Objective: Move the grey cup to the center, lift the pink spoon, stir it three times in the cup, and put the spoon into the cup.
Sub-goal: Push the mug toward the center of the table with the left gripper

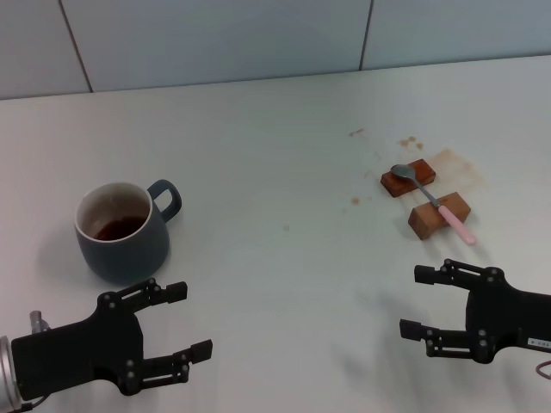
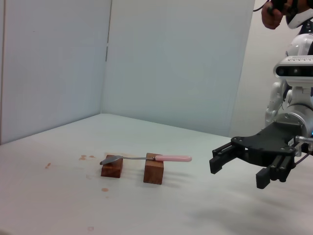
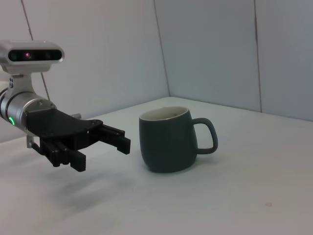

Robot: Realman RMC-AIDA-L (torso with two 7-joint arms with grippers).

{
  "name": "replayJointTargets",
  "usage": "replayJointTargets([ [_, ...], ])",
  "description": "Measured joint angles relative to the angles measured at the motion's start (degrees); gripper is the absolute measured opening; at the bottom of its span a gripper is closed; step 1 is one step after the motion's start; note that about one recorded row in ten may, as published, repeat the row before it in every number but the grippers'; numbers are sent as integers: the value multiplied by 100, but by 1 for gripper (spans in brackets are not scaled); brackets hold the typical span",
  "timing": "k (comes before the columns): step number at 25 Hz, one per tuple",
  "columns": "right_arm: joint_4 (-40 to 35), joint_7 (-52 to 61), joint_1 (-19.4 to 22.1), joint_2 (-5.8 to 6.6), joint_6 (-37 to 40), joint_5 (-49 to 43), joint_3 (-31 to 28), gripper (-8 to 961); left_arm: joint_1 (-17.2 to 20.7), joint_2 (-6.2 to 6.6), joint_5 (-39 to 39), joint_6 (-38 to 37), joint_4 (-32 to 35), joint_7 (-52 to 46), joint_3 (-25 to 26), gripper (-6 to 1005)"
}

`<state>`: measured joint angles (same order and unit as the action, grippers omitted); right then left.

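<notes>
The grey cup (image 1: pixel 120 232) stands upright at the left of the white table, handle pointing to the far right, dark brown residue inside; it also shows in the right wrist view (image 3: pixel 168 139). The pink spoon (image 1: pixel 435 203) lies across two brown wooden blocks at the right, bowl on the far block; it also shows in the left wrist view (image 2: pixel 146 158). My left gripper (image 1: pixel 185 323) is open and empty, near the front edge just in front of the cup. My right gripper (image 1: pixel 417 301) is open and empty, in front of the spoon.
The two wooden blocks (image 1: pixel 439 215) sit at the right with brown stains (image 1: pixel 405 142) on the tabletop around them. A grey panelled wall (image 1: pixel 258 34) runs along the back edge of the table. White tabletop lies between cup and blocks.
</notes>
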<state>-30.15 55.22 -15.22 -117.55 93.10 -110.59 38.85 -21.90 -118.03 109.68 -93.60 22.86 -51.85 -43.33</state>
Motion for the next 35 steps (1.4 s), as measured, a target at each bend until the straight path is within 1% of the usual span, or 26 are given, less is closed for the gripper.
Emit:
replayJointTargets([
  [8,-6,-3,-42,-4,5,-13,0,820,-3,0,-2,15,-27,0,131,845],
  [20,1,-3,-53,-1,7,11,0,820,-21,-35,-11,52,-45,0,132,842],
  [25,1,-3,-63,2,7,19,1,820,-71,-25,-21,53,-47,-56,126,841],
  [32,1,-3,-89,12,8,29,-9,820,-85,-20,-71,84,-55,-93,145,675],
  [35,1,-3,-104,13,8,29,-9,820,-86,-31,-71,115,-55,-90,148,508],
])
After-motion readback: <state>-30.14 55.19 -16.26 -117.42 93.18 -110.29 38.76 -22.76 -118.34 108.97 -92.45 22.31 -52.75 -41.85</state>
